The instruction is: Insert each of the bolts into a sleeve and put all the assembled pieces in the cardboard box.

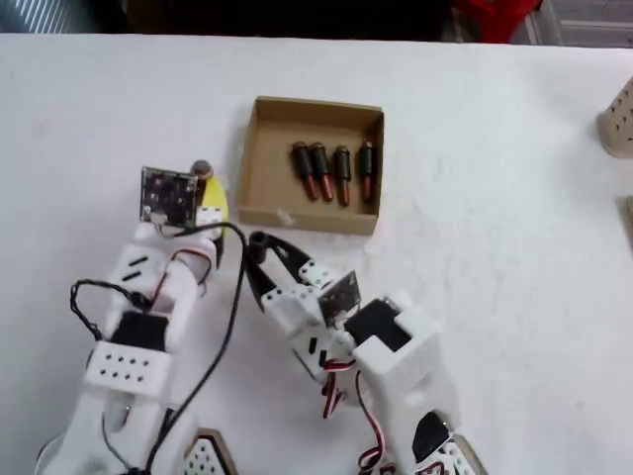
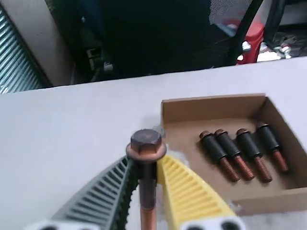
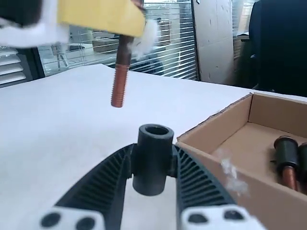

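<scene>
Left fingers [image 2: 189, 194] clamp the bolt [image 2: 147, 167] upright, threads down; right fingers [image 3: 204, 187] grip the sleeve [image 3: 153, 160] upright.

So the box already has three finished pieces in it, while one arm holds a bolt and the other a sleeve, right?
Not quite: the cardboard box holds four assembled pieces, not three, as the high view shows. The rest stands: the left gripper holds a bolt, the right gripper a sleeve.
</scene>
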{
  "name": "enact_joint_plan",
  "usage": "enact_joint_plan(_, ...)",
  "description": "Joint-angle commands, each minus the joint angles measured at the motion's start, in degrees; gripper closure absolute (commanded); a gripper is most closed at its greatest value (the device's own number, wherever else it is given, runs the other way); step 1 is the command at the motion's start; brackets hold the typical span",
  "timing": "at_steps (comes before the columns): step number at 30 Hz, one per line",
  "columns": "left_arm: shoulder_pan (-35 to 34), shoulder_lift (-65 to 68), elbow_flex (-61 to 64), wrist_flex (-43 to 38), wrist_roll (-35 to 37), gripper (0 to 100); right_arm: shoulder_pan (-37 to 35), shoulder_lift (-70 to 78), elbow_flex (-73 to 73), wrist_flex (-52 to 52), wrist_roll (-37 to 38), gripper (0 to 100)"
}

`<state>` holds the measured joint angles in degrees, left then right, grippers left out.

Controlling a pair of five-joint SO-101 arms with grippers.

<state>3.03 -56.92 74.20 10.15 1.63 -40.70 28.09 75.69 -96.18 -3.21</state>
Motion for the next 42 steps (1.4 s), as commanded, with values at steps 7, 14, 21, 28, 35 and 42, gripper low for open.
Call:
enact_joint_plan(7,2.86,-6.90,7.12,-17.32,7.21,98,-0.57,-0.31,-1.32,-1.27,0.70,98.2)
enact_joint_plan(14,6.90,-12.00,15.21,-24.62,6.07,98,-0.57,-0.31,-1.41,-1.27,0.70,98.2)
enact_joint_plan(21,9.63,-18.24,10.37,-7.65,10.20,98,-0.57,-0.31,-1.41,-0.92,0.70,98.2)
enact_joint_plan(28,10.33,-23.43,5.89,4.31,14.15,98,-0.66,-0.31,-1.49,0.22,0.70,98.2)
enact_joint_plan(35,10.33,-24.04,5.89,4.31,14.15,98,-1.45,-0.31,-1.32,0.22,0.70,98.2)
enact_joint_plan(42,11.65,-24.04,7.82,1.05,9.67,98,-1.54,-0.31,-1.14,0.31,0.70,98.2)
